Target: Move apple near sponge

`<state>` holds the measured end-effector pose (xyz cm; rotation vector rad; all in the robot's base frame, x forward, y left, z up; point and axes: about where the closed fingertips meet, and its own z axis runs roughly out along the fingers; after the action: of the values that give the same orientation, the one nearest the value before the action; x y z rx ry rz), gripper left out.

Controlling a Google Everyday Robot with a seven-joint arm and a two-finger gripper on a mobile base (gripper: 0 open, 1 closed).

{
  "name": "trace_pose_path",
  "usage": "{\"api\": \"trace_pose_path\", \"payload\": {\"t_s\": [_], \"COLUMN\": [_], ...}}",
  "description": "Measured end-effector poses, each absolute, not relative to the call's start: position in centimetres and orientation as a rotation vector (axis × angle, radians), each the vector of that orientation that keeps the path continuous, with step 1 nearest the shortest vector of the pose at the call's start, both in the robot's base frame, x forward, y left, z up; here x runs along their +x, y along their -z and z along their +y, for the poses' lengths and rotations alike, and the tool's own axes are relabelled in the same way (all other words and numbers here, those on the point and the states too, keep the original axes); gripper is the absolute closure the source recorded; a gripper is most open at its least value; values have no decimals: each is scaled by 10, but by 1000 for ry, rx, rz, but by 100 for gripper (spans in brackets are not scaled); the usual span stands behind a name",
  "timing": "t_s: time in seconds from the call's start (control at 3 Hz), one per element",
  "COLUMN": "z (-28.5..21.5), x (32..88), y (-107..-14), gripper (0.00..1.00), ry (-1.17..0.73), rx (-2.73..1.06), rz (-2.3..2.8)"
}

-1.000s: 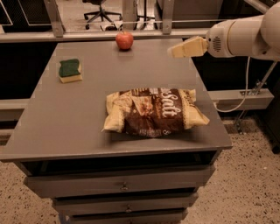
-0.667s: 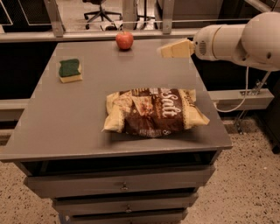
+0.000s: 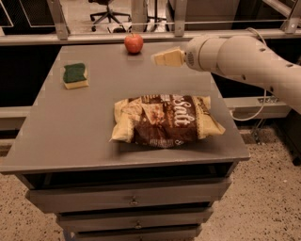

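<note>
Cream gripper [image 3: 165,57], openness not discernible, hovers just right of the small round red apple [image 3: 134,43], evidently lined up to carry it toward the green-topped yellow sponge [image 3: 75,76].

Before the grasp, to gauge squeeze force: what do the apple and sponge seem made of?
Apple: probably real fruit, smooth shiny red skin. Sponge: likely soft yellow foam under a matte dark-green scouring layer. Gripper hovers beside the apple, not touching.

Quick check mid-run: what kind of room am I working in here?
Probably an office or lab workspace: a grey drawer cabinet, a wheeled office chair behind, speckled floor. The gripper hovers near the apple.
</note>
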<state>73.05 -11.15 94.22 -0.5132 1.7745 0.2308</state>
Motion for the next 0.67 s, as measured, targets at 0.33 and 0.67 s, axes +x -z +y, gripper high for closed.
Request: {"api": "trace_pose_path", "payload": {"t_s": [0.33, 0.67], "z": [-99, -99], "x": [768, 768], "y": [-909, -909], "gripper": [0, 0], "ry": [-214, -214], "rx": [-433, -433], "rz": [1777, 1777]}}
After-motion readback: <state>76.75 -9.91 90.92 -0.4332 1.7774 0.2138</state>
